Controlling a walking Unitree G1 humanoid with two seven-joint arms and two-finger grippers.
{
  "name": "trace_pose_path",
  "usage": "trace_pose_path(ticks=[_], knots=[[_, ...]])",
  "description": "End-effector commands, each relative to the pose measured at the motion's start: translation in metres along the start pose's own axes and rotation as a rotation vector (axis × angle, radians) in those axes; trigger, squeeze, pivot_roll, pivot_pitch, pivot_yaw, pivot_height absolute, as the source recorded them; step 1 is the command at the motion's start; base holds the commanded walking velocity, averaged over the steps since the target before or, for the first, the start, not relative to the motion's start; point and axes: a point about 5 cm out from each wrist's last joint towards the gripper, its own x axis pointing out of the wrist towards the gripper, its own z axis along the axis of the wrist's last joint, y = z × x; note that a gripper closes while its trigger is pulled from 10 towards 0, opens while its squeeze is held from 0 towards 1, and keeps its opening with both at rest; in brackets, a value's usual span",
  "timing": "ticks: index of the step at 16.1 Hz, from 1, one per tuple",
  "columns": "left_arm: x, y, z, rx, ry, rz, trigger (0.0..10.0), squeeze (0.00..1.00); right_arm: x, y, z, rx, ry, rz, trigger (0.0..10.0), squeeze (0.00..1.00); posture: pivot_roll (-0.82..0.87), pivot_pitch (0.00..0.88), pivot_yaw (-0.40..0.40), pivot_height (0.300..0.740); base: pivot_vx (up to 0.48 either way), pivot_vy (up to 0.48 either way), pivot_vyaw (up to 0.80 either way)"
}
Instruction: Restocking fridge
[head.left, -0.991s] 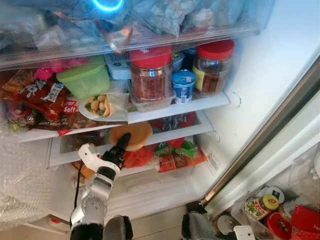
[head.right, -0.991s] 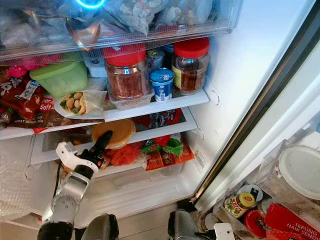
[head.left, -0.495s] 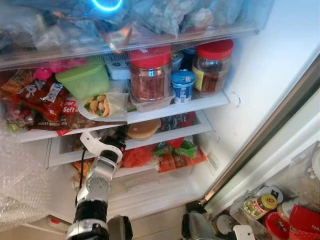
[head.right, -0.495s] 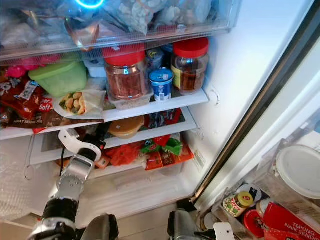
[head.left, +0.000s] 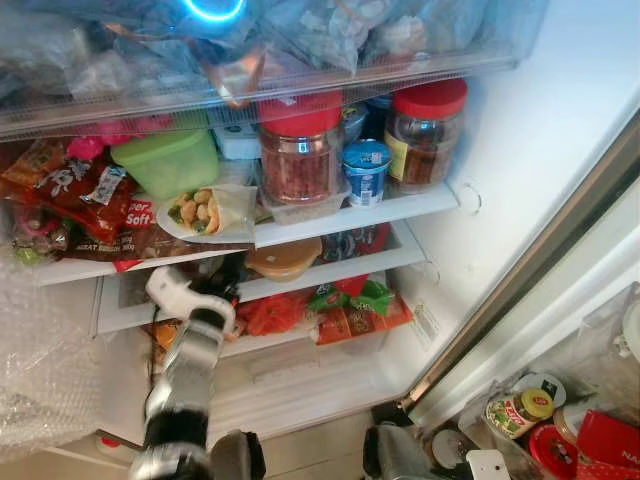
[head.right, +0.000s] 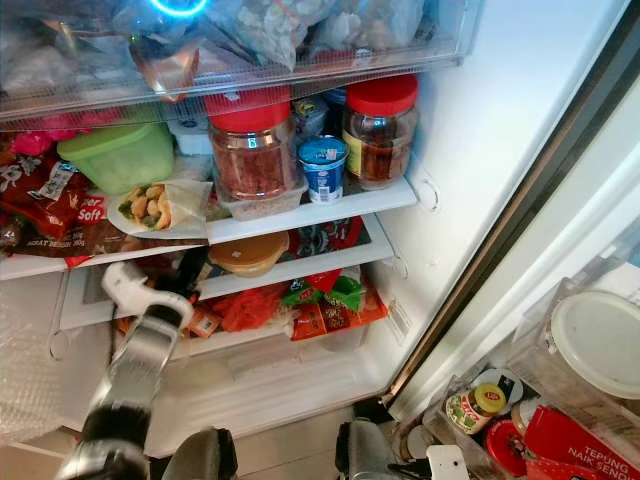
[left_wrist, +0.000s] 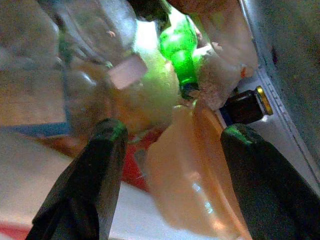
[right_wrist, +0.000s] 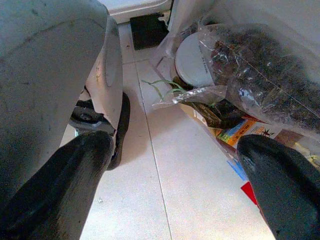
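This is a home kitchen, seen in front of an open fridge (head.left: 520, 130) that is packed with ordinary household food. On the shelf (head.left: 350, 218) inside the fridge stand two jars with red lids (head.left: 302, 150), a green plastic box (head.left: 170, 160) and a small blue yogurt cup (head.left: 367, 170); snack packets (head.left: 80, 190) lie to the left of the jars. Below this shelf sits an orange lidded container (head.left: 285, 258), and further down are bags of vegetables (head.left: 350, 305). On the tiled floor (right_wrist: 165, 190) beside the fridge there are more groceries, among them a jar with a yellow lid (head.left: 520, 412).
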Motion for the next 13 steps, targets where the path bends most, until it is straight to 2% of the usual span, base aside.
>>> trace_pose_path(ticks=[1, 3, 4, 7, 8, 10, 12, 13], knots=[[-0.003, -0.003, 0.005, 0.04, -0.008, -0.022, 10.0, 0.0, 0.0, 0.007, -0.004, 0.005, 0.011, 0.026, 10.0, 0.0, -0.07, 0.107, 0.013, 0.633, 0.0, 0.0, 0.0], [-0.016, -0.005, 0.005, 0.154, 0.006, -0.04, 10.0, 0.0, 0.0, 0.007, -0.004, 0.003, 0.01, 0.027, 10.0, 0.0, -0.07, 0.107, 0.013, 0.633, 0.0, 0.0, 0.0], [-0.019, -0.006, 0.005, 0.174, 0.005, -0.042, 10.0, 0.0, 0.0, 0.007, -0.004, 0.003, 0.009, 0.026, 10.0, 0.0, -0.07, 0.103, 0.013, 0.633, 0.0, 0.0, 0.0], [-0.037, -0.014, -0.001, 0.314, 0.053, -0.084, 10.0, 0.0, 0.0, 0.006, -0.003, -0.002, 0.008, 0.026, 10.0, 0.0, -0.07, 0.099, 0.009, 0.633, 0.0, 0.0, 0.0], [-0.041, -0.016, -0.005, 0.312, 0.084, -0.098, 10.0, 0.0, 0.0, 0.006, -0.003, -0.003, 0.008, 0.027, 10.0, 0.0, -0.07, 0.099, 0.009, 0.633, 0.0, 0.0, 0.0], [-0.048, -0.017, -0.016, 0.242, 0.177, -0.121, 10.0, 0.0, 0.0, 0.007, -0.003, -0.005, 0.008, 0.028, 10.0, 0.0, -0.07, 0.096, 0.011, 0.633, 0.0, 0.0, 0.0], [-0.051, -0.021, -0.018, 0.184, 0.217, -0.162, 10.0, 0.0, 0.0, 0.007, -0.003, -0.005, 0.007, 0.027, 10.0, 0.0, -0.07, 0.096, 0.011, 0.633, 0.0, 0.0, 0.0], [-0.049, -0.02, -0.018, 0.189, 0.217, -0.166, 10.0, 0.0, 0.0, 0.007, -0.003, -0.006, 0.007, 0.027, 10.0, 0.0, -0.07, 0.092, 0.013, 0.633, 0.0, 0.0, 0.0]])
